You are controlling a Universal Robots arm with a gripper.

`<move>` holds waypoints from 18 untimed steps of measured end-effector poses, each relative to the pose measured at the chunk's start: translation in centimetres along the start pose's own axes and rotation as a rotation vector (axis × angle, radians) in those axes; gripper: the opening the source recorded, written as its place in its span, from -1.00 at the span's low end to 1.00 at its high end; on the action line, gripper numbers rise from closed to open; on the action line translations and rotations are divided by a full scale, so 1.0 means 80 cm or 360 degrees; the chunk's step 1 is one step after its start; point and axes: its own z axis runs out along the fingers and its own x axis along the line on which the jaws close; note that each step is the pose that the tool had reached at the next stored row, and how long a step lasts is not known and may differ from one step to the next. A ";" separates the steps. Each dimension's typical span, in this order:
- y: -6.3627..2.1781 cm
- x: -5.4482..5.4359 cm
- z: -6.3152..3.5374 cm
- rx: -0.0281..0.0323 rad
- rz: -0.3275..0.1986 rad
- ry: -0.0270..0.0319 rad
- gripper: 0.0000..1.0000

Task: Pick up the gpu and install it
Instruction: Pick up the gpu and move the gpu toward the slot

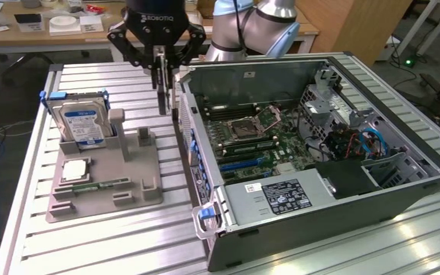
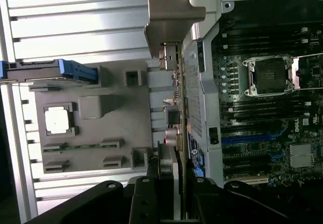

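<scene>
slatted metal bench [image 1: 128, 252], open computer case [image 1: 403, 189] on it, desks far behind. exterior view first: the claw [image 1: 161, 57] is pinched partway shut on the top edge of the gpu [image 1: 163, 94]. the card hangs edge-on in the air, just to the exterior view's left of the case wall and right of the grey holder [image 1: 140, 192] carrying the hard drive [image 1: 82, 123]. wrist view now: the gpu [image 2: 177, 113] runs out from the claw [image 2: 171, 183], between holder [image 2: 101, 133] and motherboard [image 2: 262, 108]. light, stiff, fragile, i'd say; best gripped by the bare board edges.
</scene>
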 end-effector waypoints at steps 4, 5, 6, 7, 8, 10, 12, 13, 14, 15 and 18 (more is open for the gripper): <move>0.001 -0.013 0.000 -0.00001 0.0000 -0.00001 -0.43; 0.002 -0.016 0.000 -0.00001 0.0000 -0.00001 -0.43; 0.002 -0.019 0.000 -0.00001 0.0000 -0.00001 -0.43; 0.002 -0.022 0.001 0.00000 0.0000 -0.00001 -0.43; 0.003 -0.025 0.001 -0.00001 0.0000 -0.00001 -0.43; 0.004 -0.031 0.001 0.00000 0.0000 0.00000 -0.43; 0.004 -0.038 0.001 -0.00001 0.0000 -0.00001 -0.43; 0.005 -0.041 0.001 -0.00002 0.0000 -0.00001 -0.43; 0.005 -0.044 0.001 -0.00001 0.0000 -0.00001 -0.43; 0.005 -0.046 0.001 0.00000 0.0000 -0.00001 -0.43; 0.006 -0.055 0.001 0.00000 0.0000 0.00000 -0.43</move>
